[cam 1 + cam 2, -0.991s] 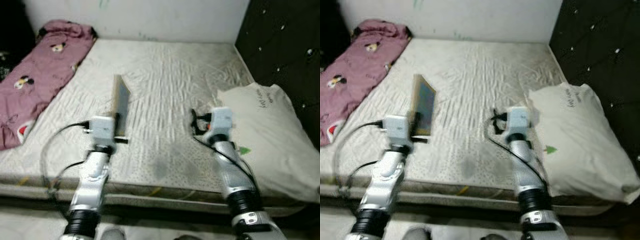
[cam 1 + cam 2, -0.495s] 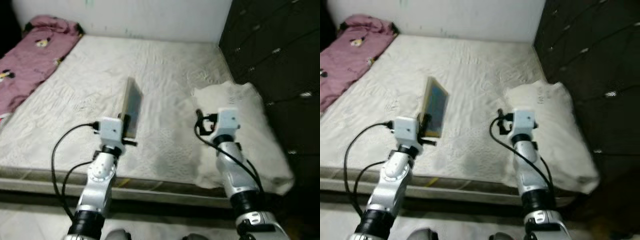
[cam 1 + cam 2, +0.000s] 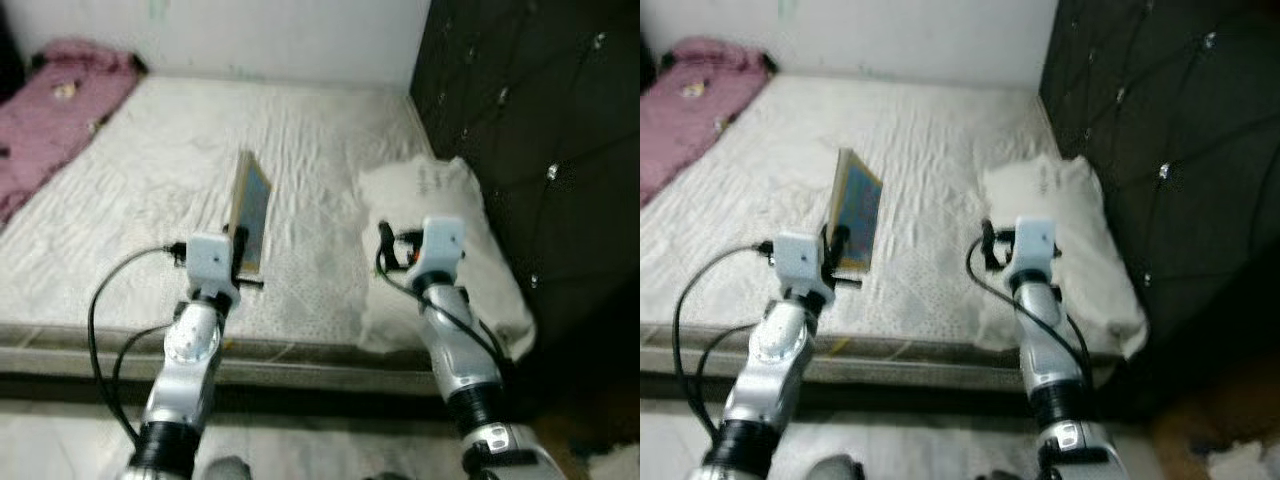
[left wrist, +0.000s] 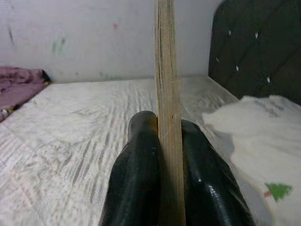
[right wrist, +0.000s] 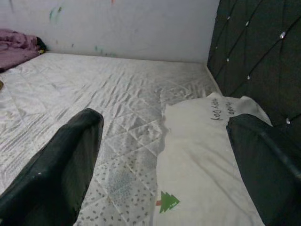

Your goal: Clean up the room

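My left gripper (image 4: 164, 126) is shut on a thin book (image 3: 248, 208), gripping its lower edge. The book stands upright and edge-on above the white quilted mattress (image 3: 140, 190); its blue and yellow cover (image 3: 858, 210) faces right. My right gripper (image 5: 164, 141) is open, with nothing between its black fingers (image 5: 66, 160). It hovers near the front of the bed, over the left edge of a white pillow (image 3: 445, 225). The pillow carries dark writing and a small green tree mark (image 5: 168, 201).
A pink printed blanket (image 3: 55, 105) lies bunched at the bed's far left. A dark tufted headboard (image 3: 530, 120) runs along the right side, and a white wall (image 3: 270, 35) stands behind. The mattress's front edge (image 3: 300, 352) is just below my arms, with floor beneath.
The whole view has swung right: the headboard fills more of the picture and the blanket has slid left. Both arms have moved with it, and the book stays gripped.
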Available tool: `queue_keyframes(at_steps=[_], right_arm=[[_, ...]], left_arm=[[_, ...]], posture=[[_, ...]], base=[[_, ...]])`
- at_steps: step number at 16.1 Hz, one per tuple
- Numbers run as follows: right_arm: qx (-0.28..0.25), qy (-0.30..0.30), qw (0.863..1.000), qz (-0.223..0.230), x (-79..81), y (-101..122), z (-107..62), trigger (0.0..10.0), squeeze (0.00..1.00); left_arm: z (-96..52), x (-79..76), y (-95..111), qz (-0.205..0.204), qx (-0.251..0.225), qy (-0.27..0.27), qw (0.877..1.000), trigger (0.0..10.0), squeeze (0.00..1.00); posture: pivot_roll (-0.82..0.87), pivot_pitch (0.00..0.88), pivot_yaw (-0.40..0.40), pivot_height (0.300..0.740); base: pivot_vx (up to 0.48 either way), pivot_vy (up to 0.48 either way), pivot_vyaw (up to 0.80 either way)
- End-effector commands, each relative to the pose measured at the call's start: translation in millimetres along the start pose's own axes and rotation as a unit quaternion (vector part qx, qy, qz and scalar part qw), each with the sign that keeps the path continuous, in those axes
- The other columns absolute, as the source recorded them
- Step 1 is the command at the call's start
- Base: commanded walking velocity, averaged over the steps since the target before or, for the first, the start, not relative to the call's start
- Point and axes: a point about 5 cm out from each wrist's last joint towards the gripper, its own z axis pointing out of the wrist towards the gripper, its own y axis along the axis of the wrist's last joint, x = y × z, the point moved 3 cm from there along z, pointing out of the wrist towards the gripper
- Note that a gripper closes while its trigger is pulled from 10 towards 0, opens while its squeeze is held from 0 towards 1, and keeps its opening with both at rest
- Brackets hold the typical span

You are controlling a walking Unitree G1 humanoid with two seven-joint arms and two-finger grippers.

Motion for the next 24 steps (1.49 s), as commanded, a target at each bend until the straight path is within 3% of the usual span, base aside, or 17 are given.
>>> queue_keyframes(at_steps=[1, 6, 24], right_arm=[[-0.005, 0.001, 1.000, 0.000, -0.2, 4.2, 1.8, 10.0, 0.00], [-0.005, 0.000, 1.000, 0.001, -0.4, 4.2, 2.2, 10.0, 0.00], [-0.003, 0.000, 1.000, -0.002, -1.3, 3.7, 3.5, 10.0, 0.00]], left_arm=[[4.2, 1.1, 14.0, 0.004, -0.029, -0.006, 1.000, 10.0, 0.00], [3.7, -0.7, 15.9, 0.002, -0.035, -0.015, 0.999, 10.0, 0.00], [4.0, -1.8, 16.1, 0.003, -0.036, -0.023, 0.999, 10.0, 0.00]], posture=[[0.06, 0.000, -0.018, 0.740], [0.06, 0.000, -0.018, 0.740], [0.06, 0.000, -0.018, 0.740]], base=[[0.000, 0.000, 0.00], [0.000, 0.000, 0.00], [0.303, 0.000, 0.00]])
